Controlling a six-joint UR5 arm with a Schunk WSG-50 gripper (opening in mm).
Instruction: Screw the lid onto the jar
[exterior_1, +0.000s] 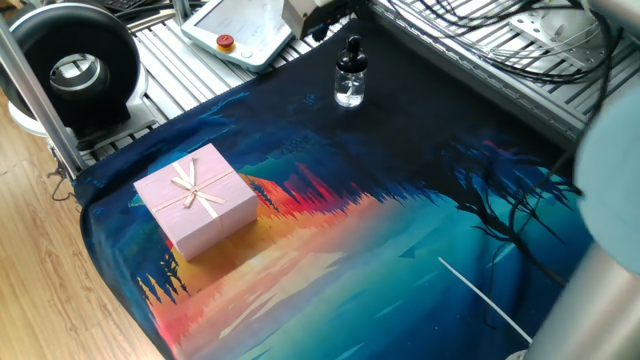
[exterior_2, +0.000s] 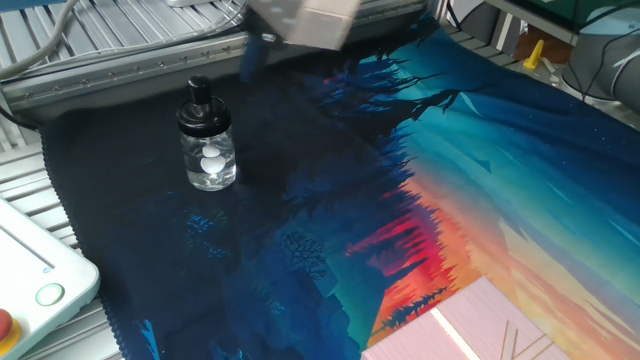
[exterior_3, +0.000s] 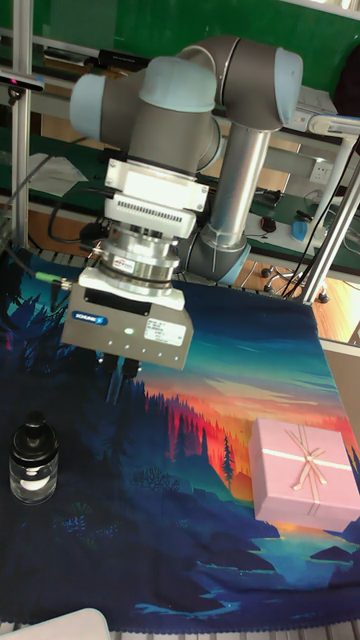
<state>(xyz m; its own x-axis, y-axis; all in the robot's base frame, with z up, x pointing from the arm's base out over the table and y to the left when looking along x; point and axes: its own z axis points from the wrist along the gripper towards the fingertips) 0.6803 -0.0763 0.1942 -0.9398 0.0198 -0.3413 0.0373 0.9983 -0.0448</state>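
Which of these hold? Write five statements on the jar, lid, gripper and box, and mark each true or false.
1. The lid sits on the neck of the jar. True.
2. The gripper is clamped on the lid. False: it hangs off to the side of the jar and touches neither jar nor lid.
3. The jar stands upright on the dark part of the cloth. True.
4. The pink gift box leans against the jar. False: the two are well apart on the cloth.
5. The jar lies inside the pink gift box. False: the box is closed, with a ribbon on top.
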